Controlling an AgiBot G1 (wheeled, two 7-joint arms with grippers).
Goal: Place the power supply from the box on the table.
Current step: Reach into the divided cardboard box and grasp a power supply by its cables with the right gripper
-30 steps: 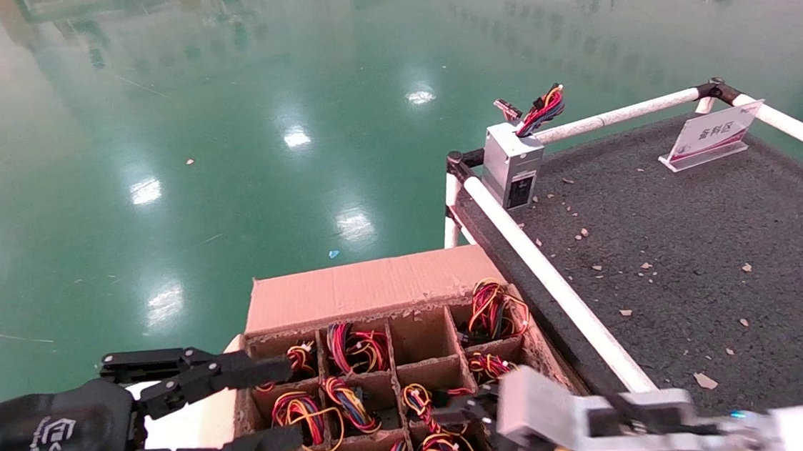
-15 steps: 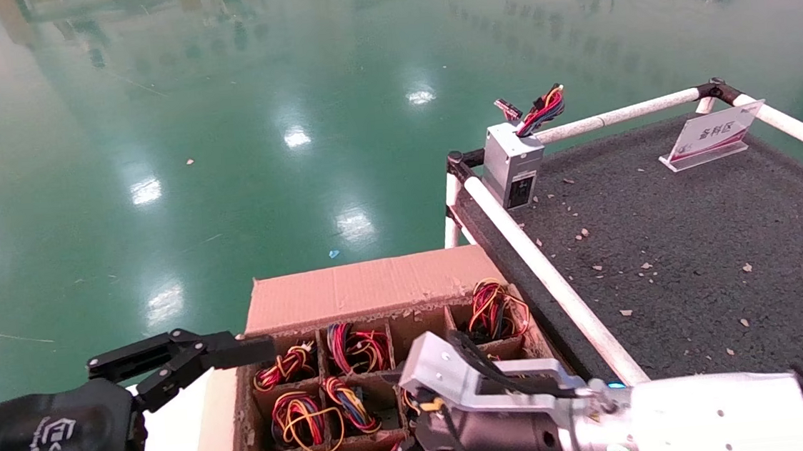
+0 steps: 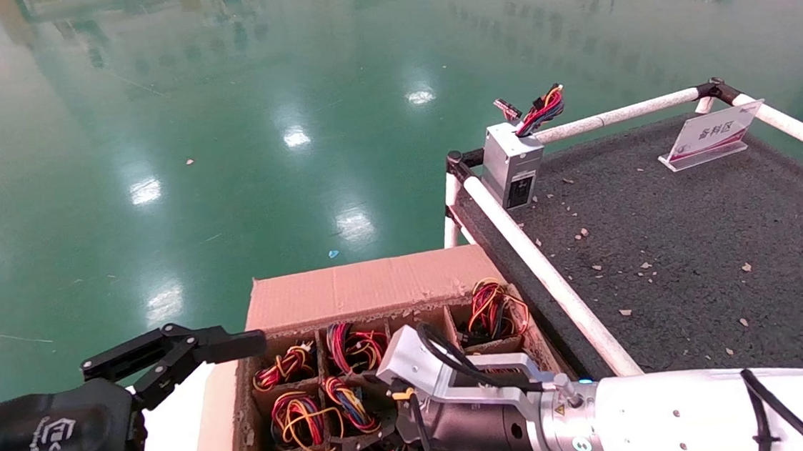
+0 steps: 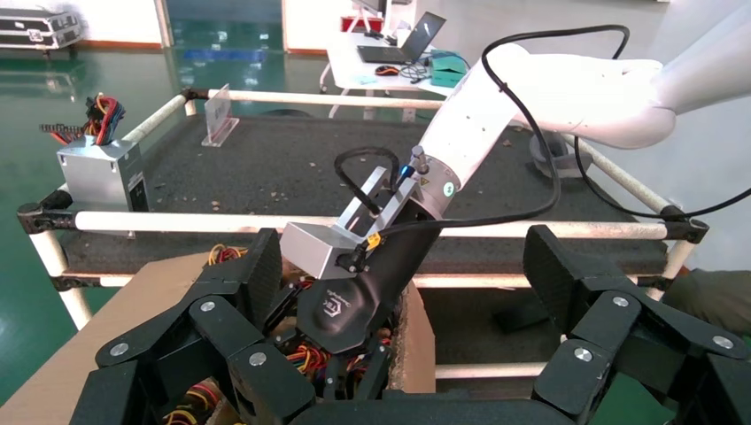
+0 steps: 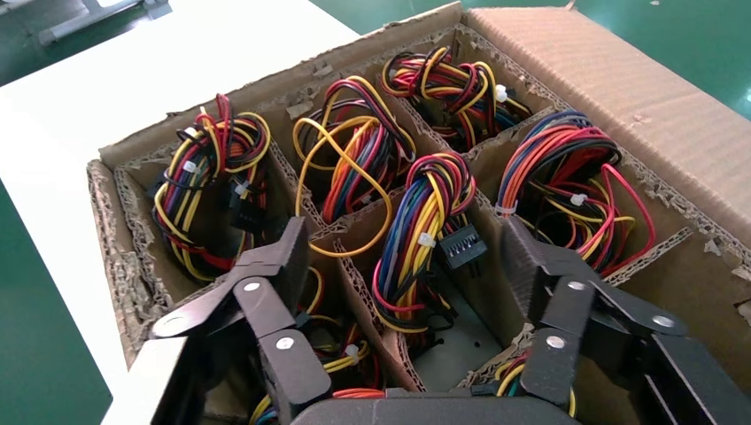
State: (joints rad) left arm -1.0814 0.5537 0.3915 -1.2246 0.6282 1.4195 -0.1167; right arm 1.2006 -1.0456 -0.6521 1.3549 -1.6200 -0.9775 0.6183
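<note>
Since half a second ago, the right gripper has slid further left and lower over the brown corrugated cardboard box, and the left gripper has drawn back slightly toward the box's left edge, its upper finger now level with the rear-left cells.

Now the right gripper hangs over the middle cells of the divider grid, its black fingers spread wide with nothing between them. In the right wrist view those fingers straddle one cell: inside it a silver-grey metal power supply sits low, only a patch of its top plate showing under a bundle of blue, red, yellow and black wires ending in a black connector. The unit lies directly below the gap, not touched by either finger. Neighbouring cells hold similar coloured wire coils; the bodies beneath them are hidden.

The left gripper hovers just outside the box's left wall, fingers also wide apart and empty.

Right of the box lies the dark grey rough-textured table, flecked with tan crumbs and framed by white pipe rails. At its far-left corner another silver unit with a black socket face stands against the rail, wires sprouting from its top. A clear slanted sign stand rests near the far rail.
</note>
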